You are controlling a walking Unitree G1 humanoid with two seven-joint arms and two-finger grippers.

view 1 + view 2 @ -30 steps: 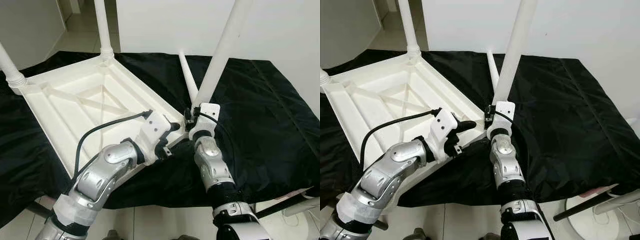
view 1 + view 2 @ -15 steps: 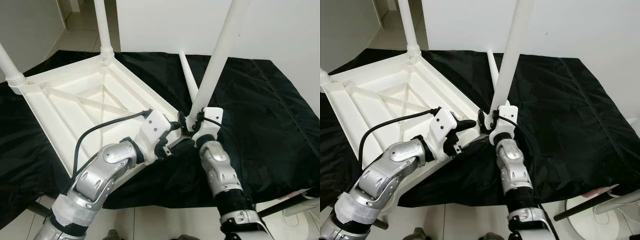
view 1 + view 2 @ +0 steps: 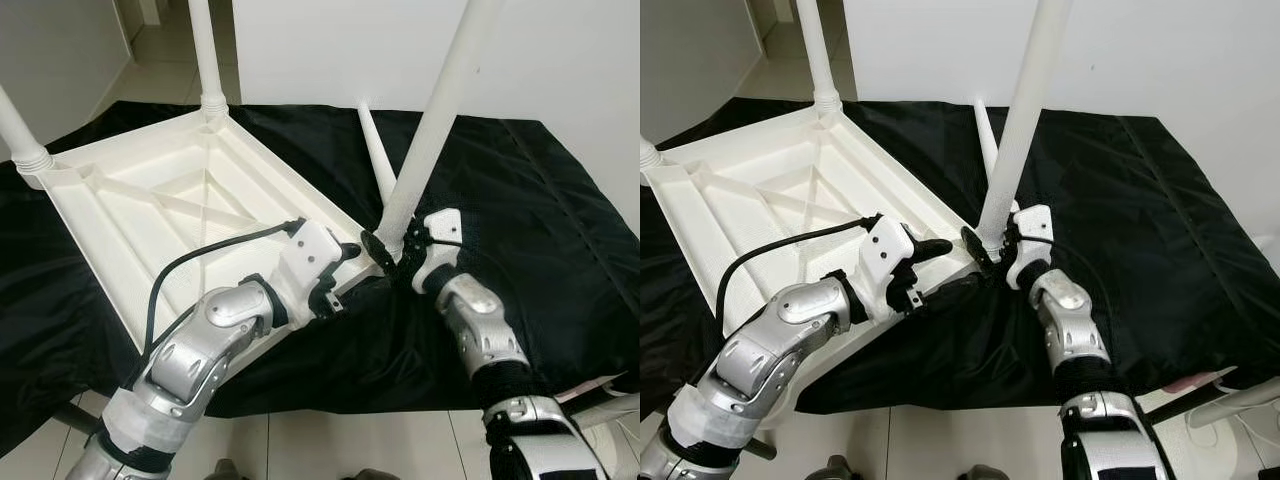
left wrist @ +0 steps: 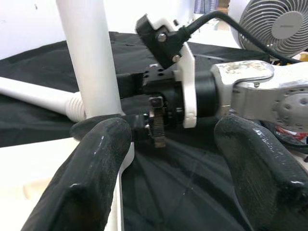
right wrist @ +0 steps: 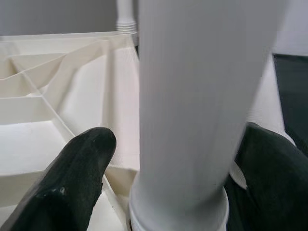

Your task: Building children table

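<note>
A: Two legs are already in the upside-down tabletop [image 3: 150,210]; a third leg [image 3: 430,130] stands between the right gripper's [image 3: 385,245] spread jaws.

B: Left gripper [image 3: 345,270] sits open beside the corner. Next: probably seat that leg.

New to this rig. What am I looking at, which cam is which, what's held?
It is a humanoid robot with two silver arms, each ending in a two-fingered black claw. The two wide pictures come from its head camera, looking down. The close-ups come from a camera on each wrist, looking along that claw's fingers. On a black cloth lies a white plastic child's table, upside down, with legs screwed into two far corners. The right claw has its fingers on either side of the base of a third leg at the near corner. The left claw is open at that same corner. A spare leg lies on the cloth.
</note>
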